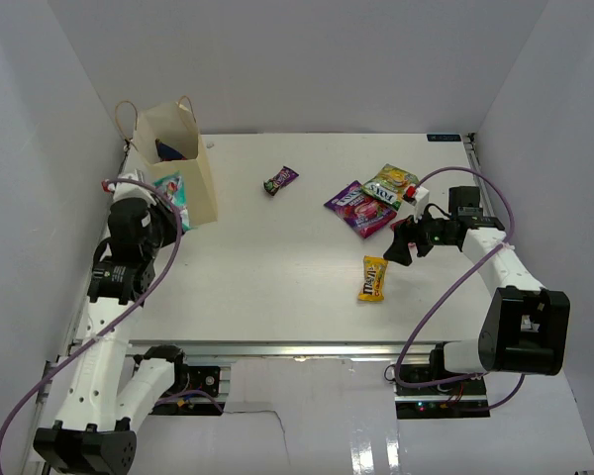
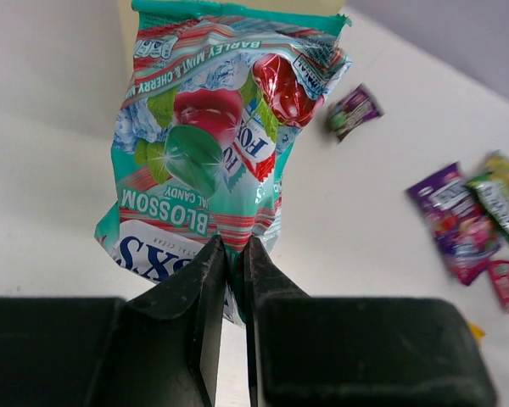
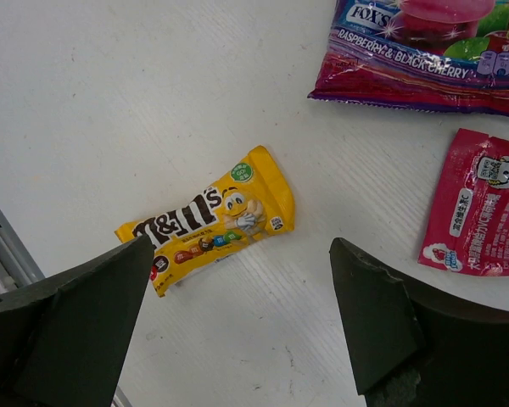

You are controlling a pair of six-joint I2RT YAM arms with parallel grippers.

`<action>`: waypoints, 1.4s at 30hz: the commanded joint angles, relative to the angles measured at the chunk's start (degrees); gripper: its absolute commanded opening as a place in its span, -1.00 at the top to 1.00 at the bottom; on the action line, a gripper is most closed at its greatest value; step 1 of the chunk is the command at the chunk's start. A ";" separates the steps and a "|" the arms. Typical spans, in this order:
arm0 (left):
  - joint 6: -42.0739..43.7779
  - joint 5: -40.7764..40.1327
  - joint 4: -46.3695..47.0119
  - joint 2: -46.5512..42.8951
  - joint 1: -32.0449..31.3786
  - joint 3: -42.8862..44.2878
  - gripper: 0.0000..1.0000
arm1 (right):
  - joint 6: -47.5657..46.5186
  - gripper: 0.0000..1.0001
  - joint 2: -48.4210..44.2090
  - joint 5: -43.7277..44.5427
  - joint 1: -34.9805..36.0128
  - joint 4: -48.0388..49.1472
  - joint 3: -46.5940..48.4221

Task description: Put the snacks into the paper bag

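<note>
White walls are closing in a pale tabletop (image 1: 277, 257) on three sides, and the paper bag (image 1: 183, 148) is standing upright at its far-left corner, two thin handles sticking up and its mouth facing upward. Something dark is showing inside, too small to make out. Close by the bag, the left gripper (image 2: 235, 254) is pinching the lower edge of the teal packet (image 2: 220, 144). Its two black fingers are pressing together with only the wrapper between them, and the packet is fanning out beyond the fingertips, printed with mint and cherry candy pictures. From overhead, that teal packet is sitting at the bag's near-left side, outside it rather than in; whether it is touching the paper I cannot tell. Over on the right half of the table, the right gripper (image 3: 240, 254) is hovering with its fingers spread wide and gripping nothing, and the yellow packet (image 3: 208, 222) is lying flat on the table just beyond the gap between them. Farther out, the large purple packet (image 3: 424, 51) is lying flat with the red-pink packet (image 3: 479, 208) just beside it, and the green-yellow packet (image 1: 391, 182) is lying against the purple one's far edge. The small dark purple packet (image 1: 280, 180) is lying alone toward the far middle of the table, between the bag and that cluster, apart from both.
</note>
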 commanded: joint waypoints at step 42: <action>4.43 6.90 11.72 39.95 8.62 43.02 -0.32 | 0.23 -0.80 1.52 -0.15 0.15 -0.76 6.41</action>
